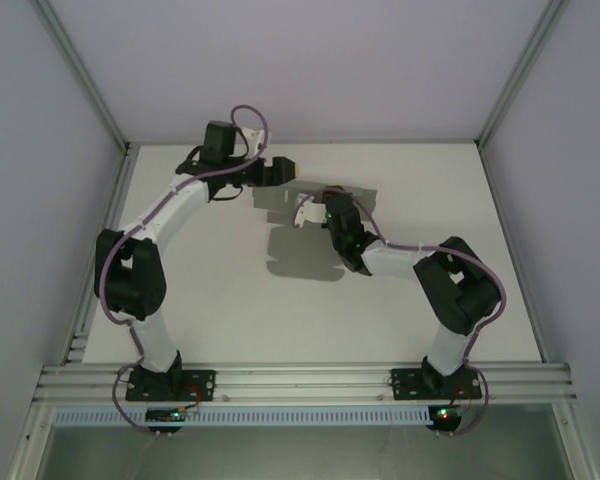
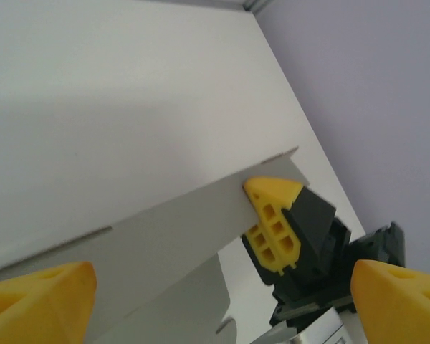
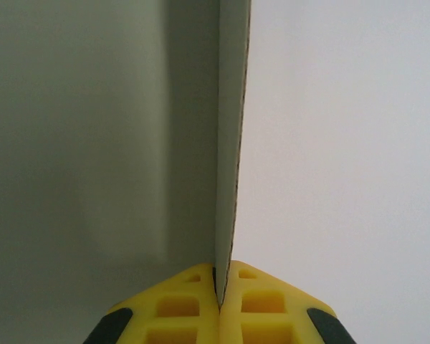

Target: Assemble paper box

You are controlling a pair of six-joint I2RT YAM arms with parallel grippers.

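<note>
The paper box (image 2: pixel 150 244) is a flat sheet of thin, matte grey cardboard, not yet folded into a box. Its surface is smooth and unprinted, with a straight cut edge and a small step notched into it near one corner. In the right wrist view it is seen edge-on, a slim upright strip with a brownish raw edge and a broad, shaded grey-green panel to its left. It is held up in the air over the far middle of the white, smooth table (image 1: pixel 210 300), between the two arms. The right gripper (image 3: pixel 220 304) is closed tight on the sheet's edge, its yellow, waffle-patterned plastic pads (image 3: pixel 179 308) pressed together with only the cardboard's thickness between them. In the left wrist view the same yellow tips bite the sheet's corner, backed by black housing. The left gripper (image 1: pixel 286 172) is spread wide, its pointed yellow fingertips (image 2: pixel 39 301) far apart at the lower corners of its own view. The sheet crosses the gap between them, but whether either finger touches it cannot be told. Pale lilac walls (image 1: pixel 40 150) and ribbed aluminium rails (image 1: pixel 300 380) frame the table.
</note>
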